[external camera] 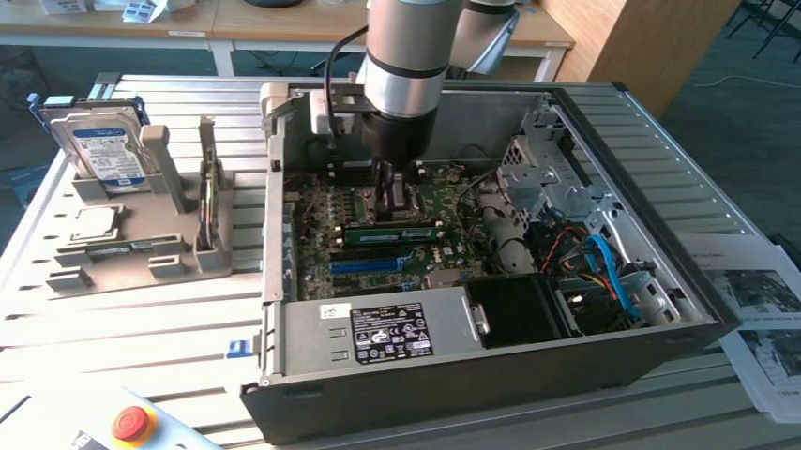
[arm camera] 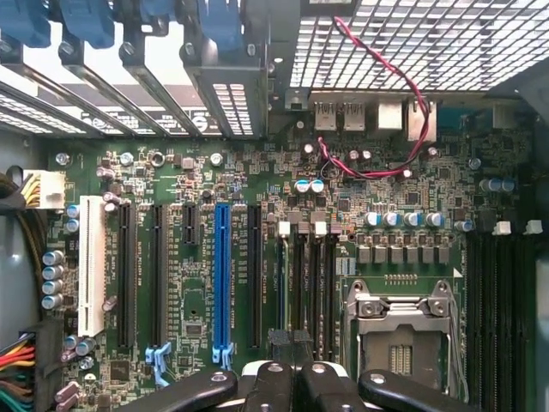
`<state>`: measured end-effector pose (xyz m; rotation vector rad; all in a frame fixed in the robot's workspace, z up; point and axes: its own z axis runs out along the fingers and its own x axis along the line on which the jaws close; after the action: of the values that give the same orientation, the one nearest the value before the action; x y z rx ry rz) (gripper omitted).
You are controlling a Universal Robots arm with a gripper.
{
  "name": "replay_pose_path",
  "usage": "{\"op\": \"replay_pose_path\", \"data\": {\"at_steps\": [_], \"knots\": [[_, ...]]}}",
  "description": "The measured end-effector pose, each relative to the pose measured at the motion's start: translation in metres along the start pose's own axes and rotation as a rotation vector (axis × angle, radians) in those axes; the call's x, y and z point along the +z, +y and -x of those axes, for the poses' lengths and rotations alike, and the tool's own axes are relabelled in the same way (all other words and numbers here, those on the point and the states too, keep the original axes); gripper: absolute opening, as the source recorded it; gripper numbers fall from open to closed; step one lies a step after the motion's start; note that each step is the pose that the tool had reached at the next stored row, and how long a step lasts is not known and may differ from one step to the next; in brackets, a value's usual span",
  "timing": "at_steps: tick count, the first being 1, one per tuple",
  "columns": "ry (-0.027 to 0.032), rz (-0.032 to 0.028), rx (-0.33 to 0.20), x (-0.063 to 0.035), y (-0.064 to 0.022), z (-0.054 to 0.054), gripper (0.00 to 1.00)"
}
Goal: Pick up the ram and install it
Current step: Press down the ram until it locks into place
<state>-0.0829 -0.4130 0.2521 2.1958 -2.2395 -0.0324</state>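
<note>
Fingers [arm camera: 270, 384] are pressed together, gripper [external camera: 398, 199] nose-down inside the case [external camera: 501, 370] at centre frame; the ram [external camera: 390, 228] sits lengthwise beside the tips, in a memory slot [arm camera: 306, 283] on the motherboard [arm camera: 197, 300]; it's not pinched by the fingers. To do this well: keep the stick square to the slot, notch matched, end clips [arm camera: 284, 228] open; push straight down, evenly, no twisting.
</note>
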Motion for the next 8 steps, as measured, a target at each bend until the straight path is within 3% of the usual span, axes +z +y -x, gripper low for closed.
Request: {"op": "replay_pose_path", "data": {"at_steps": [8], "knots": [[0.0000, 0.0013, 0.000, 0.0050, -0.0001, 0.0000, 0.10]]}}
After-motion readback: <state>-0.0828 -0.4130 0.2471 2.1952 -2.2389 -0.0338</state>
